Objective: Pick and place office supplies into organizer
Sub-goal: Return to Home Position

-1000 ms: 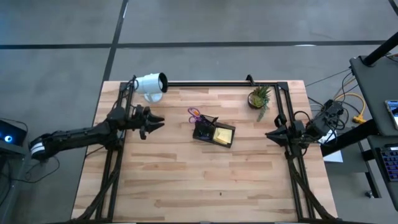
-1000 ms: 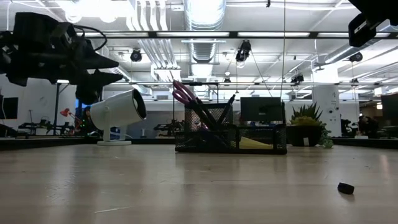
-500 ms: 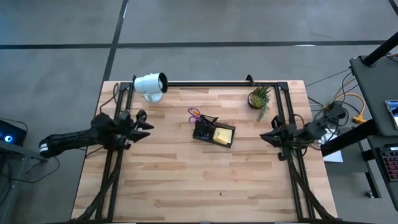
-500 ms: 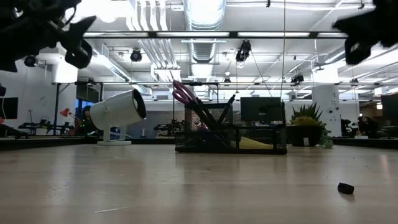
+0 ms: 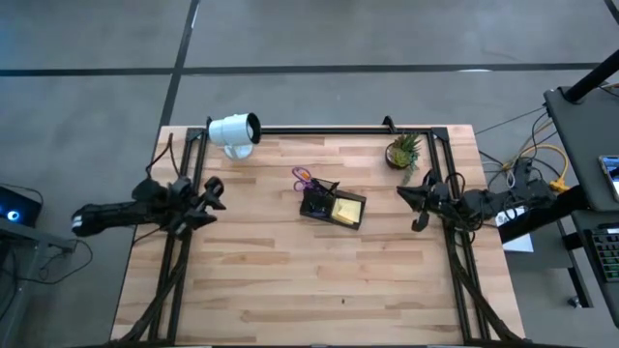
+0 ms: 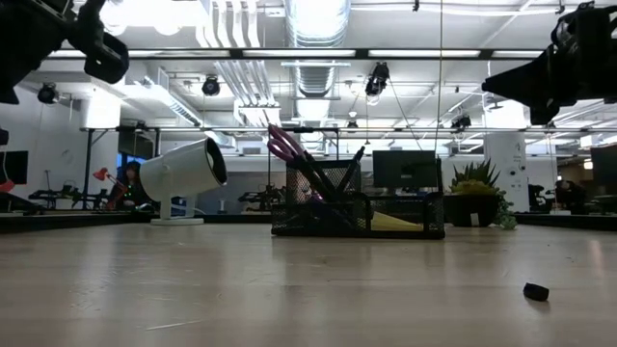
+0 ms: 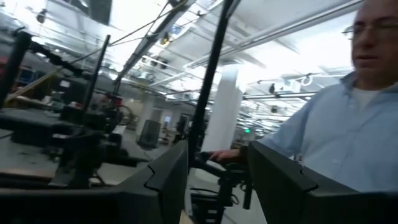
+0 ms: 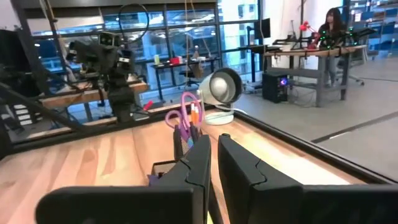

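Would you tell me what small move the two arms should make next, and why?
Probably fold both arms back to rest: the left gripper and right gripper are empty at the sides of the table, and the scissors, pens and sticky notes sit in the organizer.

The high view looks straight down on the whole table (image 5: 319,280); the low view sits at table-top height by the near edge and faces level toward the far side; both share the organizer (image 5: 332,206) in the middle and the white cylinder (image 5: 235,130) at far left; the right wrist view faces left across the table, nearer, and shares these two also; the left wrist view tilts up into the room, a person (image 7: 339,143) close before it.
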Controlling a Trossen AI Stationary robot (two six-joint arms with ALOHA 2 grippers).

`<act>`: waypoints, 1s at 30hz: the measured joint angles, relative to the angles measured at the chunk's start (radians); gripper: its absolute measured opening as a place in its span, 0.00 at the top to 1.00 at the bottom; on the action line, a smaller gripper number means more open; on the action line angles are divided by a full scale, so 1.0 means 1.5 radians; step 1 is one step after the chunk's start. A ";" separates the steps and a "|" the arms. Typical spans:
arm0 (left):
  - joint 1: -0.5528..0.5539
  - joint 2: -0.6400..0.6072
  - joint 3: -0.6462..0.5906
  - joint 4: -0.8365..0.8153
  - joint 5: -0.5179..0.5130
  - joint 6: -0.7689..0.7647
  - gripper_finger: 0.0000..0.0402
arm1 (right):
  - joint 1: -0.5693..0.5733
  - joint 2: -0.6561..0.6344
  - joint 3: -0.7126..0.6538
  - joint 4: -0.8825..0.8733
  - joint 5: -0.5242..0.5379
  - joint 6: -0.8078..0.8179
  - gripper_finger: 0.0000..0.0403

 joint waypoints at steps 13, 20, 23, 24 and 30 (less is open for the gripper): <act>-0.008 -0.005 0.000 -0.097 -0.001 0.000 0.62 | 0.001 0.006 0.000 0.001 0.000 -0.002 0.94; -0.007 -0.012 0.000 -0.233 -0.011 0.000 0.62 | 0.001 0.010 0.000 0.002 -0.001 0.000 0.94; -0.011 -0.011 0.000 -0.203 -0.012 0.000 0.62 | 0.001 0.010 0.000 0.000 -0.003 -0.003 0.94; -0.014 -0.011 0.000 -0.197 -0.012 0.000 0.62 | 0.001 0.014 0.000 0.000 -0.003 -0.003 0.94; -0.019 -0.011 0.000 -0.175 -0.012 0.000 0.62 | 0.004 0.056 0.000 0.000 -0.004 -0.003 0.94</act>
